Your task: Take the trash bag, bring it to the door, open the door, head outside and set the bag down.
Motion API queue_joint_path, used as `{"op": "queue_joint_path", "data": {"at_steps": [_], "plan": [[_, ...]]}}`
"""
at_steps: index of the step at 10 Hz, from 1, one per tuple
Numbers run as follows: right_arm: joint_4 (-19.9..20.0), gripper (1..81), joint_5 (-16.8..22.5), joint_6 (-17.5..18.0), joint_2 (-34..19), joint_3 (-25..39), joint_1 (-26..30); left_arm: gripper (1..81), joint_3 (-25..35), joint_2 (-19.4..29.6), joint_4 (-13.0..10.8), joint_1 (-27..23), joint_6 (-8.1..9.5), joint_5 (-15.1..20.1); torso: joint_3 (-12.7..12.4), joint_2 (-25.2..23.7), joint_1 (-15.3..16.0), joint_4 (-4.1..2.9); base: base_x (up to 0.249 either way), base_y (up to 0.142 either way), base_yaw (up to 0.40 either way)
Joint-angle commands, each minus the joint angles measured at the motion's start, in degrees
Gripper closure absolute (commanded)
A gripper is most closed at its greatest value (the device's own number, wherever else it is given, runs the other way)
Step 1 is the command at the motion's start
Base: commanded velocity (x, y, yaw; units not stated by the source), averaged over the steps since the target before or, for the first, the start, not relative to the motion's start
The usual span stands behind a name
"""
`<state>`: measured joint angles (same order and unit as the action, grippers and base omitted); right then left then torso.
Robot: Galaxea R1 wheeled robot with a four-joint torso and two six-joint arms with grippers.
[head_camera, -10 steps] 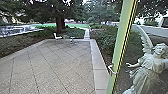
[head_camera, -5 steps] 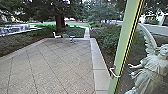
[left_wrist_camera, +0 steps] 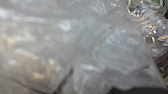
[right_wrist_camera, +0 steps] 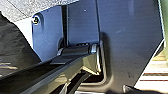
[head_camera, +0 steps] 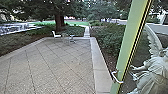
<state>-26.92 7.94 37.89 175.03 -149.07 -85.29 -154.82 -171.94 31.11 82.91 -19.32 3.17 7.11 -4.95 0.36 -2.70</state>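
Observation:
The door [head_camera: 132, 45], a light green frame edge with a pale handle [head_camera: 116, 77], stands open at the right of the head view, with the paved yard [head_camera: 60, 65] ahead. In the left wrist view the translucent, crumpled trash bag [left_wrist_camera: 82, 47] is very close to the camera, with shiny, mottled contents showing through. How my left gripper holds it cannot be made out. At one side of the right wrist view hangs dark, creased sheeting [right_wrist_camera: 15, 45], perhaps part of the bag.
A white statue [head_camera: 155, 72] stands beyond the door at the right. A white chair [head_camera: 56, 35] and a small table [head_camera: 72, 38] are at the yard's far end. A pale stone border [head_camera: 100, 67] runs along the yard's right side, with bushes [head_camera: 108, 37] beyond.
The head camera has moved forward somewhat. The door edge and statue now show farther to the right, and the handle shows lower and nearer.

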Motion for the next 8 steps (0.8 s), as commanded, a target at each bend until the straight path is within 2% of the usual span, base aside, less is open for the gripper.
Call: {"op": "queue_joint_path", "data": {"at_steps": [1,8], "plan": [[-0.6,1.0,2.9,-0.4,1.0,1.2,1.8,81.1,0.0,0.1,0.0,-1.8,-0.10,4.7,0.0,0.0,0.0,0.00,0.094,0.000,0.000],[-1.3,1.0,2.8,-0.4,1.0,1.2,1.7,81.1,0.0,0.1,0.1,-1.8,-0.10,4.7,0.0,0.0,-0.1,0.00,0.094,0.000,0.000]]}}
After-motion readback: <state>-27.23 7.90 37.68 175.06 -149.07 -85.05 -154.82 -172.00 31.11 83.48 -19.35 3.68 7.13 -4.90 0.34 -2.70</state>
